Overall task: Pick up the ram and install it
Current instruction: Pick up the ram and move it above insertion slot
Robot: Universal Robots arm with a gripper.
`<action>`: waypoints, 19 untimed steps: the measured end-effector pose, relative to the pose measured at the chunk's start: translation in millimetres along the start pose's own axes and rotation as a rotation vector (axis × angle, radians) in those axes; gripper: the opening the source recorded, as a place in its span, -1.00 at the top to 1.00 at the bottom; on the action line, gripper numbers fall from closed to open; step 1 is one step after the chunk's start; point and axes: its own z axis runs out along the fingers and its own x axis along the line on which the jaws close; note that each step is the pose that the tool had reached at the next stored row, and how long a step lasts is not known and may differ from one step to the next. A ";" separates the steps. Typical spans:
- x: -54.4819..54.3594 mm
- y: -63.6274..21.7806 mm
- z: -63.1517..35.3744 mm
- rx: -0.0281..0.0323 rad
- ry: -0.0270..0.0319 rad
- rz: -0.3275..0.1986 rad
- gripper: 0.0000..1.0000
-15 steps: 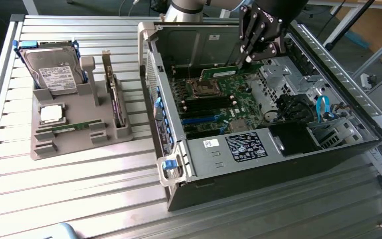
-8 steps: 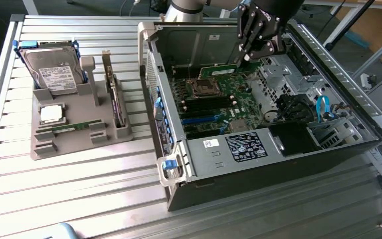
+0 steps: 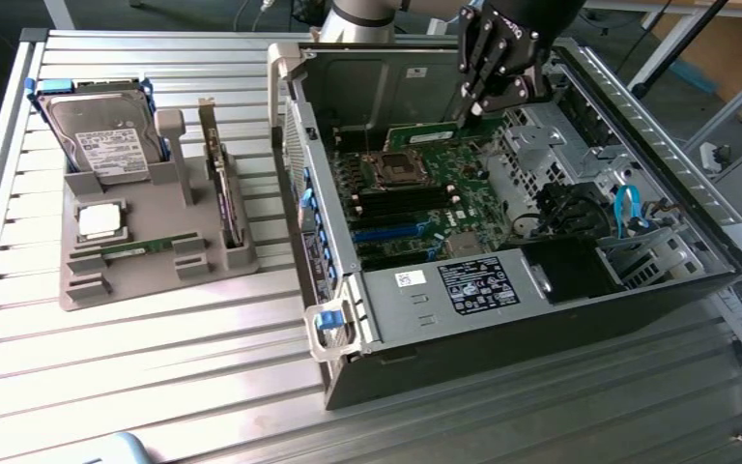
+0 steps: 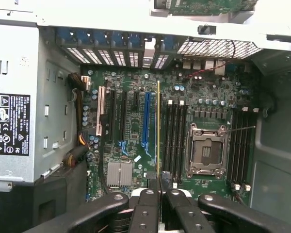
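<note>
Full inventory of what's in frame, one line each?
table: 1, silver slats, under everything
tray: 1, grey, exterior view's left
hard drive: 1, silver with blue rails, tray's far end
CPU: 1, silver, in tray
spare ram: 1, green, flat in tray
card: 1, dark, upright in tray beside case
case: 1, black and silver, open, beside tray
motherboard: 1, green, inside case
held ram: 1, green, above motherboard
end effector: 1, black, shut on held ram

The arm (image 3: 352, 14) reaches downward; gripper (image 4: 158, 179) fingers nearly together, apparently clamped.
</note>
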 end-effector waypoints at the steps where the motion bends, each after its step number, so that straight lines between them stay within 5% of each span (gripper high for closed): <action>1: -0.9 -0.1 0.3 0.0000 0.0001 0.000 0.76; 13: -18.5 -1.3 5.5 0.0001 0.0000 0.002 0.76; 19: -19.0 -1.3 5.5 0.0001 0.0000 0.002 0.76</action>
